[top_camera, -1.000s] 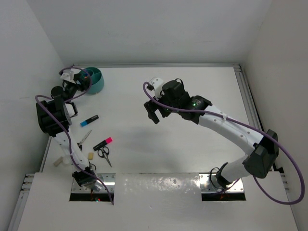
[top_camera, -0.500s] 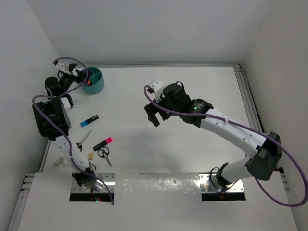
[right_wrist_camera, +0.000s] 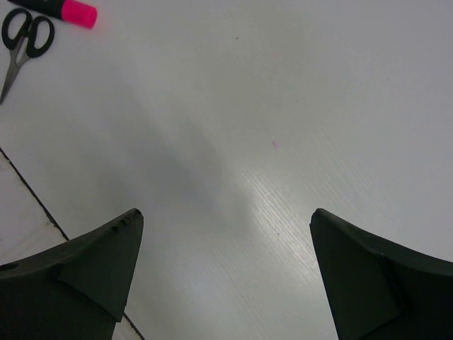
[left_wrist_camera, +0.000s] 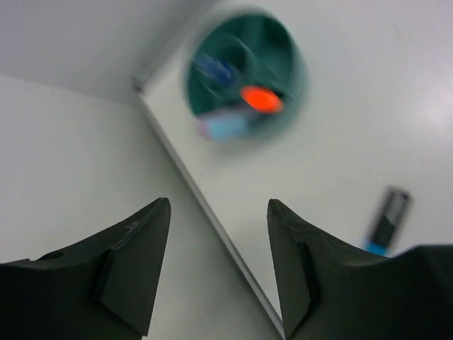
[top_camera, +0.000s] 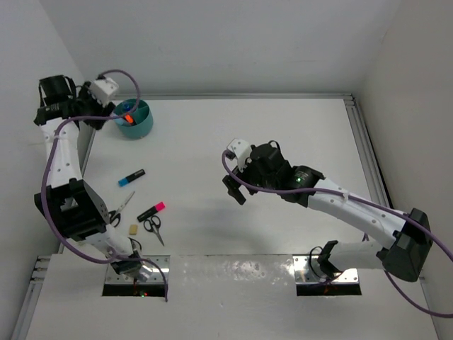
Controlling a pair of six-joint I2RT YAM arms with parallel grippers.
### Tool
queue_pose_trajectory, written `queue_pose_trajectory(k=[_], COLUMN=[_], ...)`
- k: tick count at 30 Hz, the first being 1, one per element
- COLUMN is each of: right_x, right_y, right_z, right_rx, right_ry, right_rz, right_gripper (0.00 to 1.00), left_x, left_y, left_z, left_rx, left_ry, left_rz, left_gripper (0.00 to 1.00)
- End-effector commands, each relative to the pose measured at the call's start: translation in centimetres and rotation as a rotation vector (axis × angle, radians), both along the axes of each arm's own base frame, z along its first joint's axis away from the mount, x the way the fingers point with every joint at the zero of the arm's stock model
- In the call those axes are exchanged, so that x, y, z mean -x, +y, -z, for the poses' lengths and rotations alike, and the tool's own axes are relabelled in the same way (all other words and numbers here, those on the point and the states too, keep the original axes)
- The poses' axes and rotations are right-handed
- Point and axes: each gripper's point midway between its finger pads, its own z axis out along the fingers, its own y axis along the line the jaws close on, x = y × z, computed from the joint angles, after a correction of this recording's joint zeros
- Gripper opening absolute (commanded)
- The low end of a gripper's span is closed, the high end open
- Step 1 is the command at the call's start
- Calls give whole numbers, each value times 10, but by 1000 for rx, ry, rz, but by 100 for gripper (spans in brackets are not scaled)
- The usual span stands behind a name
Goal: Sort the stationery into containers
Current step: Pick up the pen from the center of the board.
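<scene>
The teal cup (top_camera: 136,120) stands at the far left corner of the table; an orange marker tip (top_camera: 127,117) shows inside it. The left wrist view, blurred, shows the cup (left_wrist_camera: 244,78) holding the orange tip (left_wrist_camera: 260,99) and a light-blue marker (left_wrist_camera: 226,127). My left gripper (top_camera: 88,108) hangs high and left of the cup, open (left_wrist_camera: 219,212) and empty. On the table lie a blue-and-black marker (top_camera: 131,177), a pink-and-black marker (top_camera: 151,211), black-handled scissors (top_camera: 153,227) and a tan eraser (top_camera: 133,229). My right gripper (top_camera: 233,190) hovers open (right_wrist_camera: 225,216) over bare table.
A second, slimmer pair of scissors (top_camera: 122,203) lies left of the pink marker. The left wall and the table's metal edge rail (left_wrist_camera: 205,205) run close beside the left gripper. The right wrist view catches the pink marker (right_wrist_camera: 67,8) and the scissors (right_wrist_camera: 25,39) at its top left.
My left gripper has risen and pulled back to the left, away from the cup, its fingers now empty. The right gripper has drifted nearer and slightly right, still open.
</scene>
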Motion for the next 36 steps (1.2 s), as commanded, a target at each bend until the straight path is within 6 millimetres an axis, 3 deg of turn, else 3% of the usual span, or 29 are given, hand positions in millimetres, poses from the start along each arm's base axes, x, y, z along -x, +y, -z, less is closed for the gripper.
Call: queue_pose_trajectory(k=[1,3,4,5,7,8,11,14,19,23,26,31,36], right_x=[0,4,5,7,10,11,15,18,25,31,36,43,47], right_y=[0,-3,-5,-6,-10,-9,-12,-12,-16,-19,-20,-25,-25], right_z=[-9,-6,-4,-2,5,6,14,14,15,13,13,17,13], right_rx=[-51,-68,-69,-73,-86,-94,-95,-99,-101,-131,-139,-133,-141], right_ry=[-64,-54,-49,-43,-25,-25,-8,3,3,3,8,18,6], right_rz=[0,11,18,23,42,46,59,57,64,80,93,113,118], right_gripper=[99,99,99,99,99,99,99,99,99,99,99,99,99], left_x=[93,111,121,150,164,178,191,191,191,190,190,185,177], left_y=[-10,-13,-25,-42,-70,-84,-118,-128,-140,-142,-156,-156,-157], left_z=[107,127,130,138,143,156,186,204,217,240,244,256,260], left_rx=[-97,-94,-59,-23,-37,-34,-28,-68,-96,-144,-128,-173,-238], left_ry=[517,608,628,703,682,703,841,845,787,765,744,690,633], left_rz=[93,114,178,265,416,440,391,330,292,210,242,194,165], left_gripper=[56,58,61,64,73,76,75,74,79,84,88,88,80])
